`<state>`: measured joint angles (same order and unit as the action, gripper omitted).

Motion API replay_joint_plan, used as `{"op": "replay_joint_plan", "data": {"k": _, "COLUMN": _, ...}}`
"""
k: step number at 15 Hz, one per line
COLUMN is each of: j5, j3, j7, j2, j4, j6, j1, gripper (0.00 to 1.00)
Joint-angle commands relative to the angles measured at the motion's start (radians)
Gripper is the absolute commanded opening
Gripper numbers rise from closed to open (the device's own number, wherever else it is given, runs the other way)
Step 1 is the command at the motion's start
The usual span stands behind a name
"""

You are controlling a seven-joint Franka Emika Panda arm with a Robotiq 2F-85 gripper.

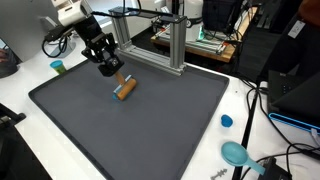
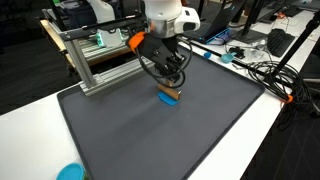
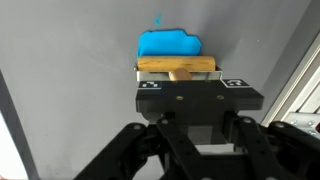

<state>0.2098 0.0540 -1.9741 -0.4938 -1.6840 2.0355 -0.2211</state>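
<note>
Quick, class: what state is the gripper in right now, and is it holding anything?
Gripper: closed, holding the wooden tool by its short wooden handle.

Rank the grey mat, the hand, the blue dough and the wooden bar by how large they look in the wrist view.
1. grey mat
2. hand, enlarged by nearness to the camera
3. blue dough
4. wooden bar
The last two look close.
</note>
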Motion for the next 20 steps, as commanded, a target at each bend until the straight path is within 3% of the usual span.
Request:
{"op": "replay_joint_plan", "data": {"k": 1, "j5": 0.008, "j3": -0.003, "j7": -0.004, "j2": 0.000, "j4": -0.008, "j6": 0.022, "j1": 0.004, "gripper": 0.22}}
{"op": "replay_joint_plan", "data": {"k": 14, "j5": 0.138, "j3": 0.042, "j7": -0.076, "j2": -0.009, "j4": -0.040, "j6": -0.034, "j1": -0.004, "gripper": 0.22}}
{"op": "replay_joint_plan", "data": {"k": 20, "j5": 0.145, "j3": 0.024, "j7": -0.043, "j2": 0.152, "j4": -0.031, "j6": -0.002, "j1": 0.007, "gripper": 0.22}}
